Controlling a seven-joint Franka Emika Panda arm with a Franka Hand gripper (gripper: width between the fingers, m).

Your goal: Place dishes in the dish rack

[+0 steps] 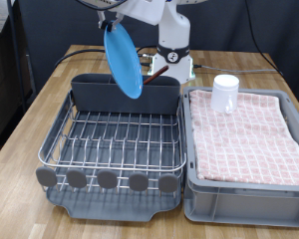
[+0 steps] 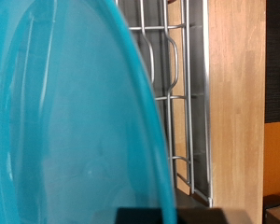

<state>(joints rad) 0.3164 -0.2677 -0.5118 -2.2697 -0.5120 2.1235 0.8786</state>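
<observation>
The gripper (image 1: 111, 20) holds the blue plate (image 1: 123, 61) on edge, above the dish rack (image 1: 115, 139) near its utensil compartment (image 1: 125, 97). The white cup (image 1: 225, 94) stands on the checked cloth (image 1: 251, 139) in the grey bin (image 1: 244, 197).

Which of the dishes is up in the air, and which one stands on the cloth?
The light-blue plate hangs on edge above the dish rack; the white cup stands on the pink checked cloth.
</observation>
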